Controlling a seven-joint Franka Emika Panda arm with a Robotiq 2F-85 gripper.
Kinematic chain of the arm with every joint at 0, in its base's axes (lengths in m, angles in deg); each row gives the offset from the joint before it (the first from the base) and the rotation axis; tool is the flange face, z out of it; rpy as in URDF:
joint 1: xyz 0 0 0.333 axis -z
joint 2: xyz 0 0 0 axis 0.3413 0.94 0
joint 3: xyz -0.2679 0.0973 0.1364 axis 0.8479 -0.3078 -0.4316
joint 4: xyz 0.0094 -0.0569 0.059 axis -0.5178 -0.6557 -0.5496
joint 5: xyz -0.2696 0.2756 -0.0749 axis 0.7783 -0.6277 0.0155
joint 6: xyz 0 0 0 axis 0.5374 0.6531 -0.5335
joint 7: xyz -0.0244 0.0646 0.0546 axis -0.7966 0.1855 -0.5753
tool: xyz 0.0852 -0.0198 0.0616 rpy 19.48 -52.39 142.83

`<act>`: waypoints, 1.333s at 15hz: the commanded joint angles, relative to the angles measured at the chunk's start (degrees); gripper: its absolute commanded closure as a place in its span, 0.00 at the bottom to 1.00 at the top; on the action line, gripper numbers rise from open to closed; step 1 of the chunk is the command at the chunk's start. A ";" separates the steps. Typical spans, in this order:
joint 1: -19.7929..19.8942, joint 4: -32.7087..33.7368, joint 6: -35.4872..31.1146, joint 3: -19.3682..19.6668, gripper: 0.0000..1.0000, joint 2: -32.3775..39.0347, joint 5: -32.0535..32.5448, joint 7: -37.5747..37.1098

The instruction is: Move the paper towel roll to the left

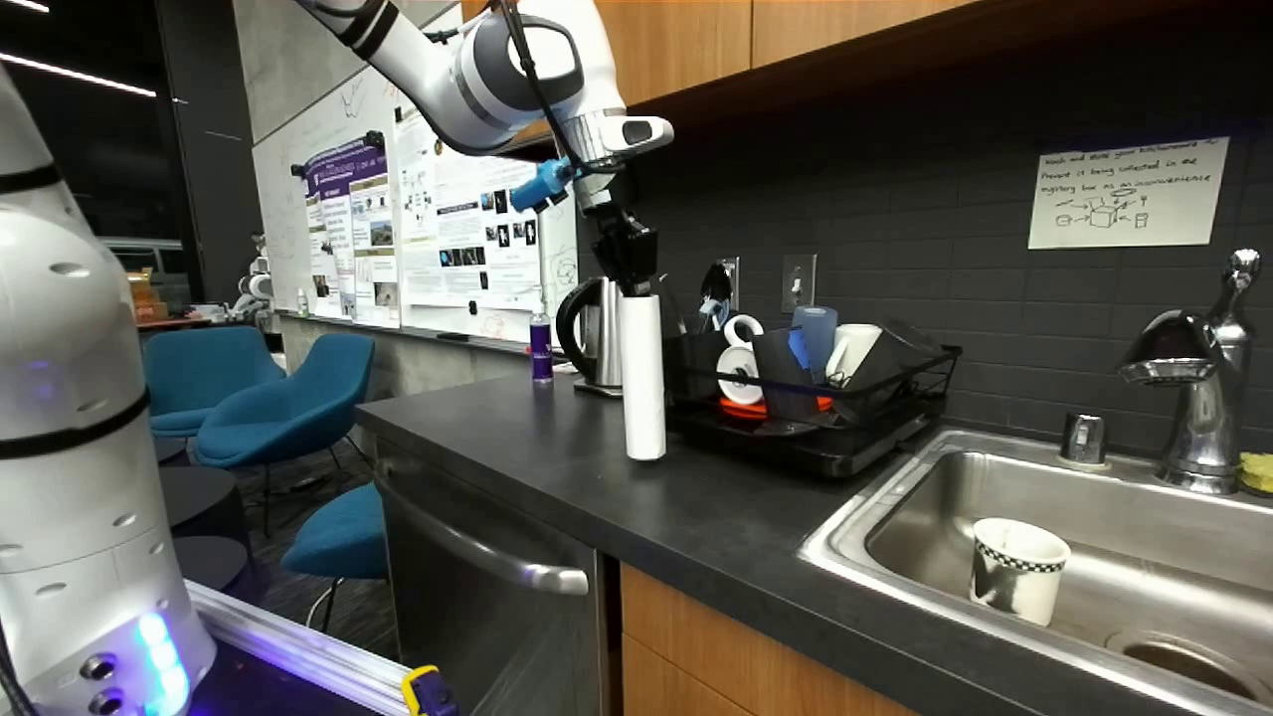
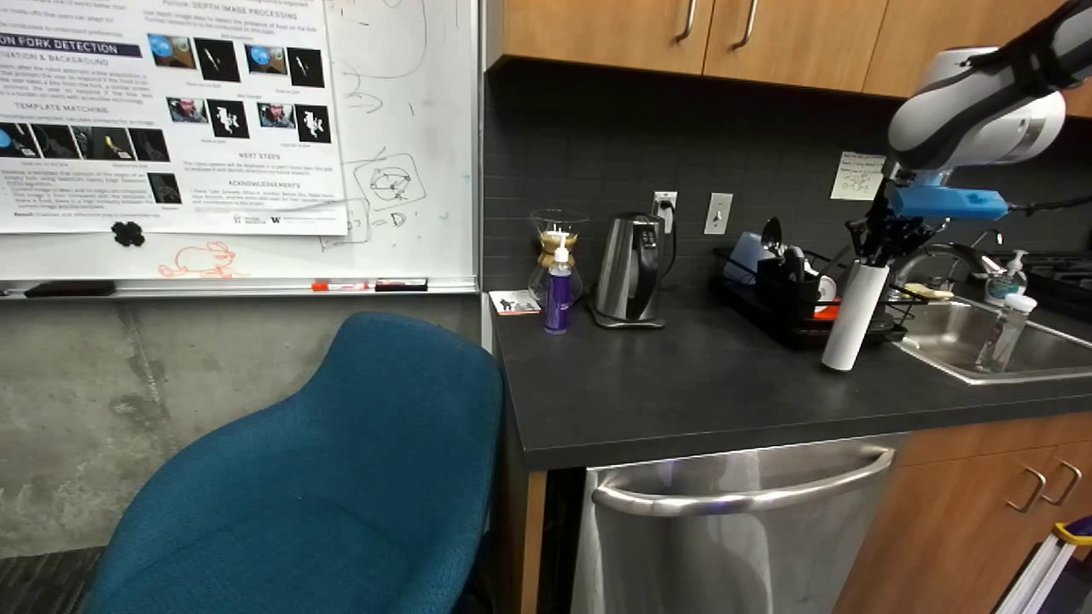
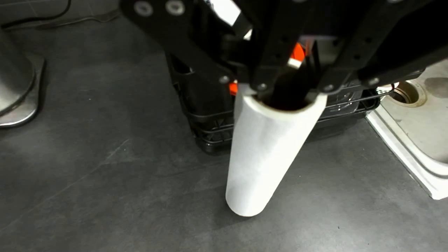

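The paper towel roll (image 1: 644,383) is a plain white slim cylinder with an open hollow top. It stands roughly upright in front of the dish rack and also shows in an exterior view (image 2: 854,322). Its lower end is at or just above the dark counter (image 1: 537,438); I cannot tell if it touches. My gripper (image 1: 635,288) is at the roll's top end, nearly closed on it. In the wrist view the gripper (image 3: 293,96) meets the rim of the roll (image 3: 262,157). The fingertips are hidden at the roll's mouth.
A steel kettle (image 2: 621,273) and a purple bottle (image 2: 558,300) stand toward the counter's end. A black dish rack (image 1: 830,447) with dishes is close behind the roll. A sink (image 1: 835,537) holds a white cup (image 1: 1019,577). A cabinet (image 1: 686,45) hangs above.
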 commanded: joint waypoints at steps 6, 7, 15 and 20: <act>1.85 0.76 -0.76 1.42 0.50 0.85 1.97 0.15; 2.30 0.92 -1.14 1.92 0.50 1.21 2.32 0.29; 4.47 4.76 -3.49 6.30 0.50 6.59 1.43 1.49; 4.69 9.26 -4.35 7.93 0.50 10.85 1.33 0.91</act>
